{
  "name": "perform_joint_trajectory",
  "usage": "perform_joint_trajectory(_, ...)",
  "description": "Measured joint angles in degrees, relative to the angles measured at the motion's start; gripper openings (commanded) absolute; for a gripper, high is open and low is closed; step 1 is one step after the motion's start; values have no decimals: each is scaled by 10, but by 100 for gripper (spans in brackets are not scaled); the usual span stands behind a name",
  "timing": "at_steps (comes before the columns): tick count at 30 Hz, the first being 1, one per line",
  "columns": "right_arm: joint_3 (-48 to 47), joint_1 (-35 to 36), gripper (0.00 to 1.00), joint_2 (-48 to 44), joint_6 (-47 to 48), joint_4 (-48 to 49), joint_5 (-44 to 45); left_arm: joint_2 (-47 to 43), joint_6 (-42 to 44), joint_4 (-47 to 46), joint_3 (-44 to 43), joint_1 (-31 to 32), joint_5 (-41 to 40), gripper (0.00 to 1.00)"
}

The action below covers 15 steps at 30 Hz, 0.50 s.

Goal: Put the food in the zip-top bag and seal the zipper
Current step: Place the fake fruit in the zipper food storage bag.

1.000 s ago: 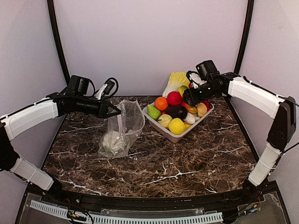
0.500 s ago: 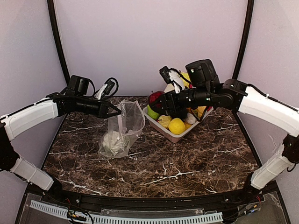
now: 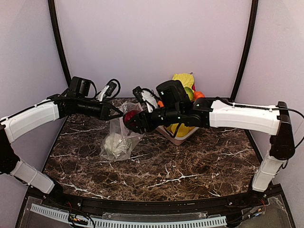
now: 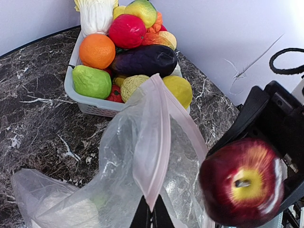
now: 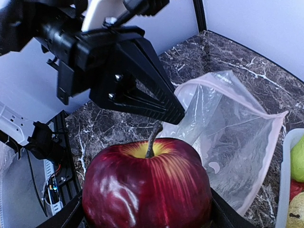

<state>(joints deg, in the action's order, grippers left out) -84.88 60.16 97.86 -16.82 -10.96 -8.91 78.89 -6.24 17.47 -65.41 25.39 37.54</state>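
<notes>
On the dark marble table (image 3: 190,166), nearest the arm bases, the closed bottom of the zip-top bag (image 3: 124,138) rests on the surface with the white cauliflower (image 3: 113,142) inside it. From there the clear plastic rises toward the back, its mouth hanging open. The left gripper (image 3: 117,113) comes in from the left with its fingers closed tight on the bag's upper edge, pinching it right at the pale-pink zipper (image 4: 154,137), which sags in a loop below the pinch. Just beside that open mouth, on its right, the right gripper (image 3: 133,121) holds a dark red apple (image 5: 147,187) between widely spread fingers, stem upward. The apple is in the air, outside the bag and apart from the pink strip, close to the left gripper's tips. Behind the bag stands the pale tray (image 4: 85,107), heaped with toy produce. The yellow lemon (image 4: 179,90) lies at its near corner, just past the bag's rim. A green fruit (image 4: 91,81) sits at the other near corner. The dark purple eggplant (image 4: 142,61) lies across the middle. Farther back are an orange (image 4: 97,51), a red fruit (image 4: 126,31) and a napa cabbage (image 4: 95,16).
</notes>
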Motion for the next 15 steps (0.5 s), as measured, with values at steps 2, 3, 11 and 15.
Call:
perform_joint_trajectory(2, -11, 6, 59, 23, 0, -4, 13, 0, 0, 0, 0, 0, 0, 1)
perform_joint_trajectory(3, -17, 7, 59, 31, 0, -7, 19, 0, 0, 0, 0, 0, 1, 1)
perform_joint_trajectory(11, -113, 10, 59, 75, -7, -66, 69, 0, 0, 0, 0, 0, 2, 1)
perform_joint_trajectory(15, -141, 10, 60, 84, -21, -107, 104, 0, 0, 0, 0, 0, 2, 1)
